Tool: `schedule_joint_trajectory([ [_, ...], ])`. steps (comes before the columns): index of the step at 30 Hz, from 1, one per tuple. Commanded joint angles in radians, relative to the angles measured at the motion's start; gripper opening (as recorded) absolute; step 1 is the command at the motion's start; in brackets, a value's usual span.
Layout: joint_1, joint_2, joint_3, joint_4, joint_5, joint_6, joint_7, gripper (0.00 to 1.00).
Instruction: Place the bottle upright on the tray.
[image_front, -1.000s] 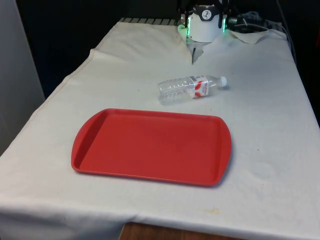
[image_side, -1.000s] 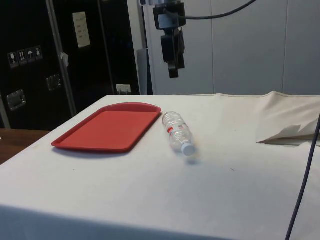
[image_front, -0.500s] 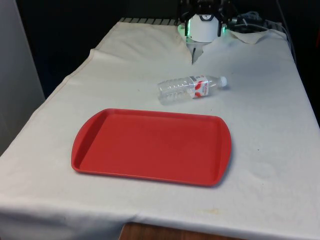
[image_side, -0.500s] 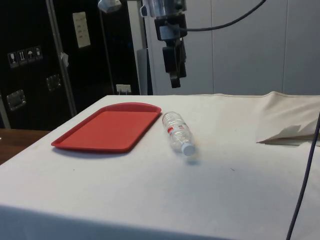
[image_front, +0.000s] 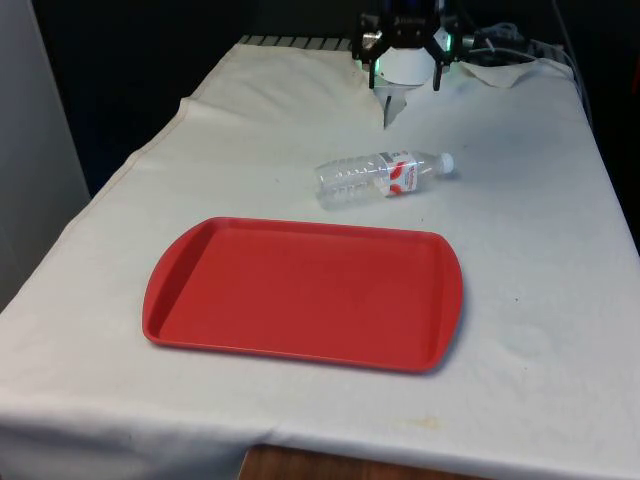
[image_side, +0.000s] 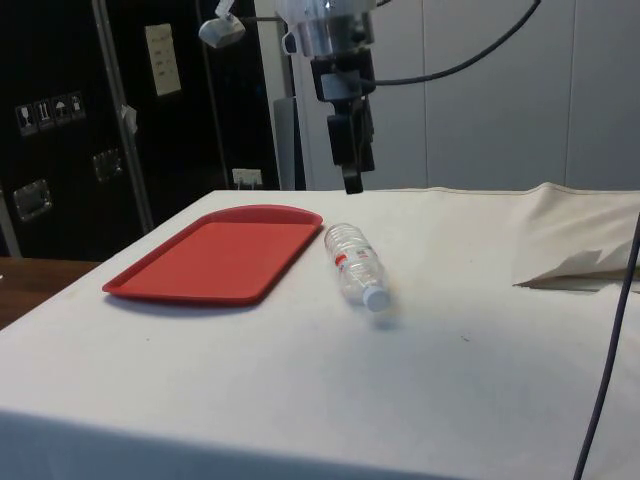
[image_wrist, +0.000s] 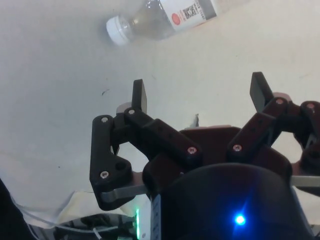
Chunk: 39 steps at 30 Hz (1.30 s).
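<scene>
Bottle: the clear plastic water bottle with a white cap and a red-and-white label (image_front: 385, 176) lies on its side on the white-clothed counter (image_front: 540, 300), just beyond the far edge of the red rectangular plastic tray (image_front: 300, 295) and apart from it; its cap points to the front view's right.
Handling: it looks empty or nearly so, so I judge it light, thin-walled and easy to dent; being round, it will probably roll if I nudge it off-centre.
Where to hold: I would take it across the labelled middle of the body (image_side: 358, 266), where the wall seems stiffest, rather than at the narrow neck or cap (image_wrist: 117, 29).
Gripper: my black two-finger gripper (image_wrist: 197, 92) is spread wide and holds nothing; it hangs above the counter beyond the bottle (image_side: 351, 178), not touching it.
Tray: it is bare, with a low rim I must clear before setting the bottle down.
Surroundings: a rumpled fold of the cloth (image_side: 570, 245) lies well apart from the bottle.
Obstacles: I see nothing between my gripper and the bottle, nor between the bottle and the tray.
</scene>
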Motion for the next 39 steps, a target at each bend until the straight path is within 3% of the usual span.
schedule_joint_trajectory([
  [1, 0.001, 0.002, -0.002, -0.012, 0.01, 0.033, -0.007, 1.0],
  [10, 0.0, 0.019, -0.007, -0.051, 0.026, 0.119, -0.021, 1.0],
  [11, -0.001, 0.017, -0.006, -0.044, 0.013, 0.097, -0.011, 1.0],
  [16, 0.001, 0.028, -0.008, -0.082, 0.03, 0.185, -0.023, 1.0],
  [18, 0.001, 0.032, -0.009, -0.093, 0.031, 0.209, -0.023, 1.0],
  [19, -0.001, 0.031, -0.008, -0.087, 0.017, 0.191, -0.013, 1.0],
  [25, 0.001, 0.044, -0.009, -0.121, 0.033, 0.275, -0.024, 1.0],
  [39, 0.0, 0.05, -0.01, -0.121, 0.02, 0.278, -0.015, 1.0],
])
